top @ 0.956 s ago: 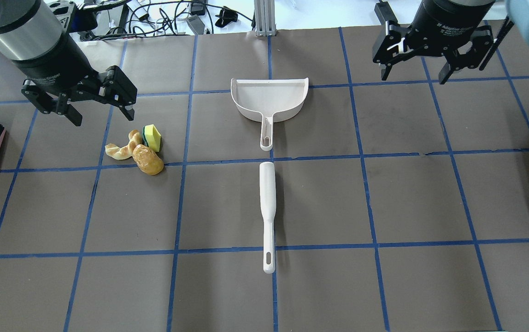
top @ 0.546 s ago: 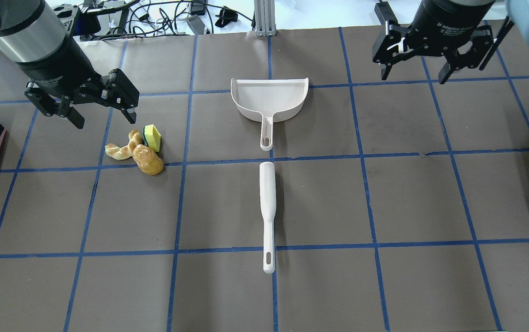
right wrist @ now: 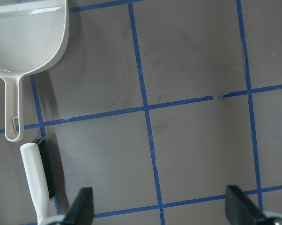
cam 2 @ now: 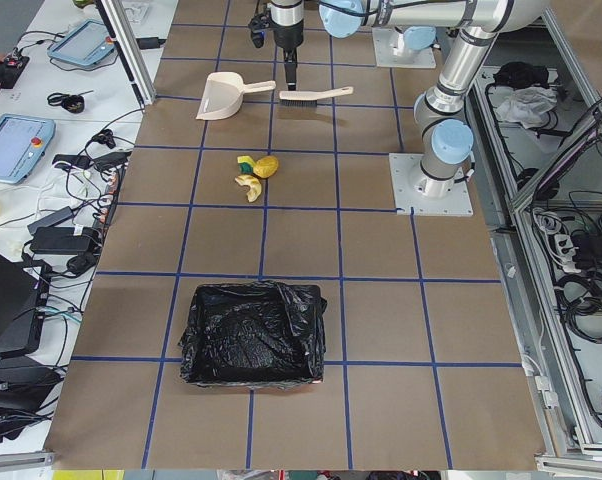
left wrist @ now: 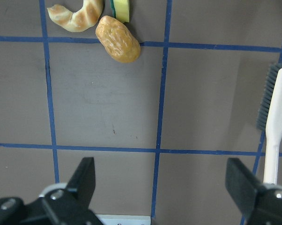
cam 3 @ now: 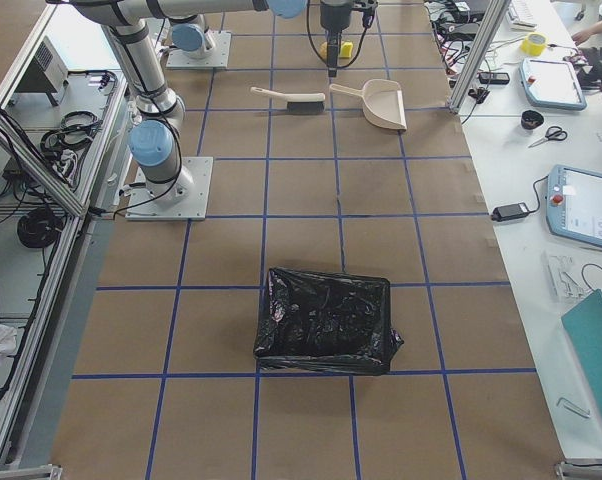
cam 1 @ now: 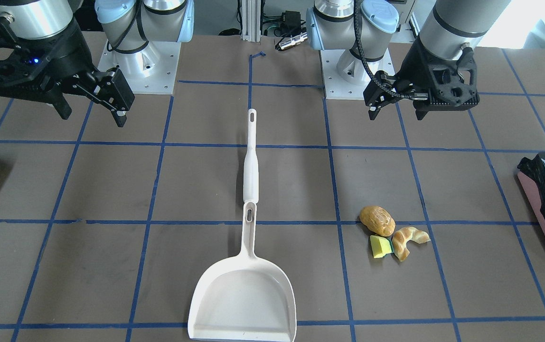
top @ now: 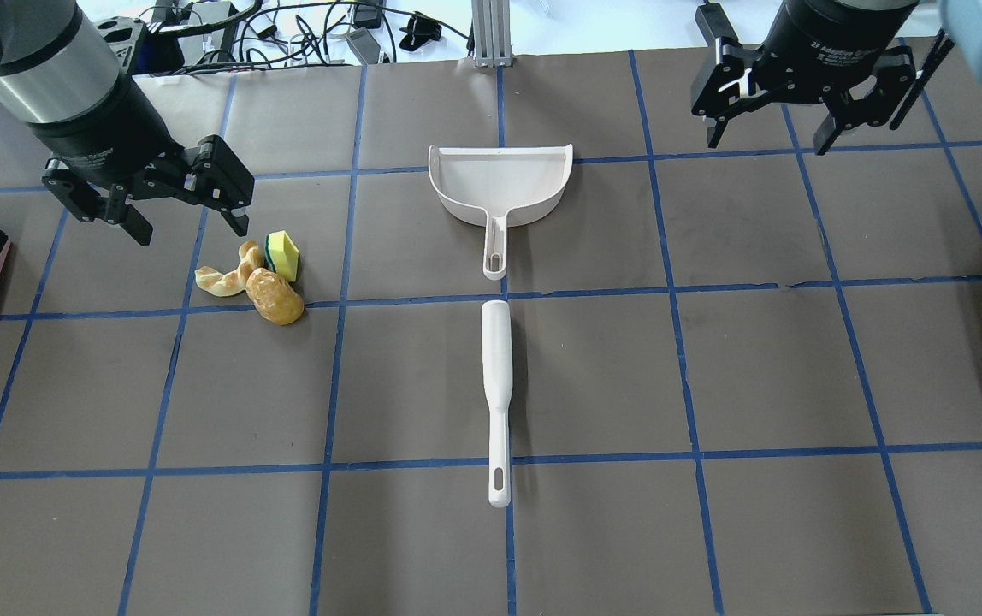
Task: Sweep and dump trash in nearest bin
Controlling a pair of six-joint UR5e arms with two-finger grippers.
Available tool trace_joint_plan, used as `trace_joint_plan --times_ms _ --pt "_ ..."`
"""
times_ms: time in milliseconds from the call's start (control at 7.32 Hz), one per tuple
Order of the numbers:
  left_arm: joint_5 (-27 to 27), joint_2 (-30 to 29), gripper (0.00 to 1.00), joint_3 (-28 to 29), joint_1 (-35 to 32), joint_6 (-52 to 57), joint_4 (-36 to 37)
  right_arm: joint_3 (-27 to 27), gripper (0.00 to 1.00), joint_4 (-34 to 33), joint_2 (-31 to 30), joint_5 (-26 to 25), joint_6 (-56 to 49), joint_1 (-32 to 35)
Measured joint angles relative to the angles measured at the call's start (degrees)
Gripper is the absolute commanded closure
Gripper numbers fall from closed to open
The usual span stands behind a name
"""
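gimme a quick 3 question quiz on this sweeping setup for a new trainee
1. True or false: the left tool is gripping the brush.
2. The handle of the dustpan points toward: A) the brush, B) the bread roll, C) the right tool.
3. How many trash bits lie together, and on which of the robot's sides?

Key
1. False: it is open and holds nothing.
2. A
3. Three: the bread roll, the yellow wedge and the croissant piece, on the robot's left.
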Motion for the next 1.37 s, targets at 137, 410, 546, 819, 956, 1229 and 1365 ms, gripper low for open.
trace_joint_plan --times_ms 137,410,546,819,956,1229,1365 --pt "0.3 0.0 0.0 -0.1 0.0 0.0 0.0 0.0 0.0 -0.1 0.0 0.0 -0.1 0.0" --pt "1.6 -0.1 0.0 -0.2 0.0 -0.1 0.0 0.0 0.0 -0.1 0.0 -0.1 -0.5 0.0" --pt "1.8 -0.1 0.0 -0.3 0.1 -0.2 0.1 0.0 0.0 0.0 0.0 -0.2 -0.5 0.0" --pt "2.3 -0.3 0.0 -0.3 0.2 -0.3 0.3 0.0 0.0 0.2 0.0 -0.2 -0.6 0.0" --pt "3.0 -0.6 0.0 -0.3 0.2 -0.4 0.5 0.0 0.0 0.3 0.0 -0.2 -0.5 0.0" --pt "3.8 -2.3 0.0 0.0 0.1 -0.7 3.2 1.2 0.0 1.1 -0.3 0.1 -0.3 0.4" --pt "3.0 -4.3 0.0 0.2 0.0 -1.0 6.3 3.2 0.0 1.2 -1.0 0.3 -0.2 1.7"
